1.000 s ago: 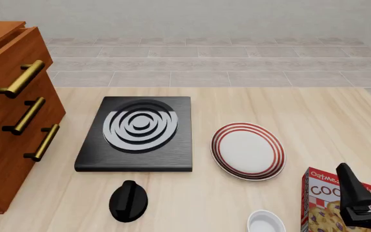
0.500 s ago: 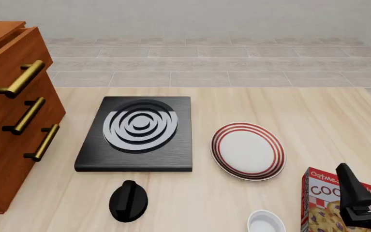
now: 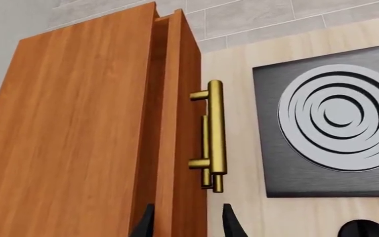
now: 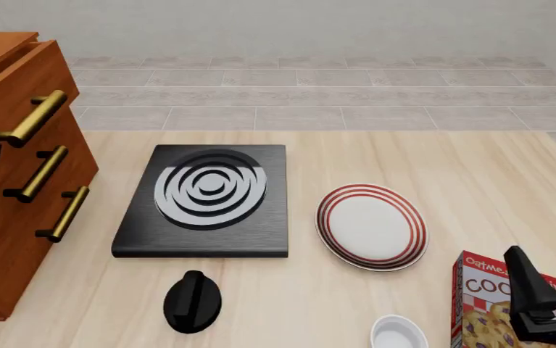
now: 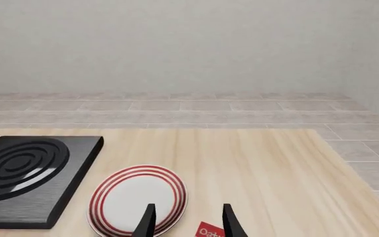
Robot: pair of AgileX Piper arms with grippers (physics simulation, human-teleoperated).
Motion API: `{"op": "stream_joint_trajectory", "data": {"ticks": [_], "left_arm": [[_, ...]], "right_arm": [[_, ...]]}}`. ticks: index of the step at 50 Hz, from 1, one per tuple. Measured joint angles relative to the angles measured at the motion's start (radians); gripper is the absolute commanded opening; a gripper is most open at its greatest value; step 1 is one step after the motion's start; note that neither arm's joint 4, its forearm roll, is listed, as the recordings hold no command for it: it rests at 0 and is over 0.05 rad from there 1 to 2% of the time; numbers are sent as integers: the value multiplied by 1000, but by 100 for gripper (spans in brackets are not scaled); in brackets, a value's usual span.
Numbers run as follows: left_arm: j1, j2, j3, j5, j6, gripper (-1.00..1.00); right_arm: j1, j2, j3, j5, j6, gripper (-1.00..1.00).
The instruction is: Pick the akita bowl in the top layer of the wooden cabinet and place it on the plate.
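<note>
Top layer (image 3: 176,123) ajar — left gripper (image 3: 184,221) straddles front.

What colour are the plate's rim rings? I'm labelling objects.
Red concentric rings on a white plate, clearest in the front view.

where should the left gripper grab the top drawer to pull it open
Take the top layer by its brass handle, mid-bar between the two mounts. The bar stands off the drawer front, leaving room for a finger behind it. Come at it from the stove side, facing the front; the left gripper now points down and forward along it, fingers apart.
</note>
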Motion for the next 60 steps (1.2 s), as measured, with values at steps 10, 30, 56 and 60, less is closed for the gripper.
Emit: {"op": "stream_joint_trajectory", "data": {"ticks": [10, 30, 56, 60], "left_arm": [[-15, 8, -8, 7, -31, 100], [-90, 25, -31, 40, -109, 100], [-211, 46, -58, 80, -176, 100], [-229, 52, -62, 85, -185, 100]], "right_arm": [[0, -8, 0, 7, 2, 100], [0, -9, 0, 6, 3, 100], [-2, -16, 0, 13, 9, 100], [-2, -16, 0, 12, 10, 100]]}}
